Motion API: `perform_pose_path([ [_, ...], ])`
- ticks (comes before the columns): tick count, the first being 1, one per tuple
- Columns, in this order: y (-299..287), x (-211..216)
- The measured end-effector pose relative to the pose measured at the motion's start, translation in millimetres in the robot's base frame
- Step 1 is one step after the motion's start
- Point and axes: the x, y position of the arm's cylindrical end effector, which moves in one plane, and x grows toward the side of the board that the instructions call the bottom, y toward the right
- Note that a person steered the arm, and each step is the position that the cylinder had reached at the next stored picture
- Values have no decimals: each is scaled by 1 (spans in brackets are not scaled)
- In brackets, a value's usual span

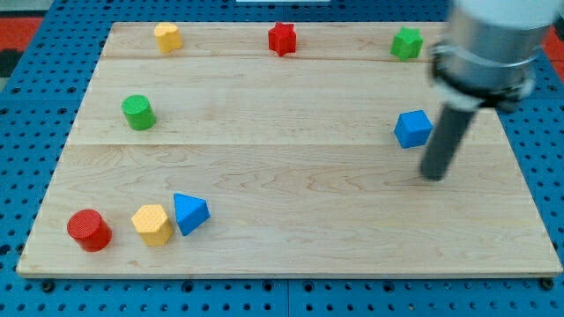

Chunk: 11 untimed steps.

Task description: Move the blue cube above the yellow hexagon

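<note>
The blue cube [412, 129] lies on the wooden board at the view's right. The yellow hexagon [152, 224] lies at the bottom left, between a red cylinder [89, 230] and a blue triangular block [189, 213], which touches it. My tip [433, 175] rests on the board just below and to the right of the blue cube, a small gap apart from it. The arm's grey body fills the top right corner.
A green cylinder [137, 112] sits at the left. Along the top edge lie a yellow block [167, 37], a red star [282, 38] and a green block [406, 42]. The board [291, 202] sits on a blue pegboard.
</note>
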Motion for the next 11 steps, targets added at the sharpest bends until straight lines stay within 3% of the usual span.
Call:
perform_pose_path([
  [1,32,-39],
  [3,-86,-74],
  [4,-152,-66],
  [5,-66,-70],
  [6,-84,-33],
  [8,-284,-30],
  [9,-306,-48],
  [10,-356,-30],
  [11,-367,-6],
])
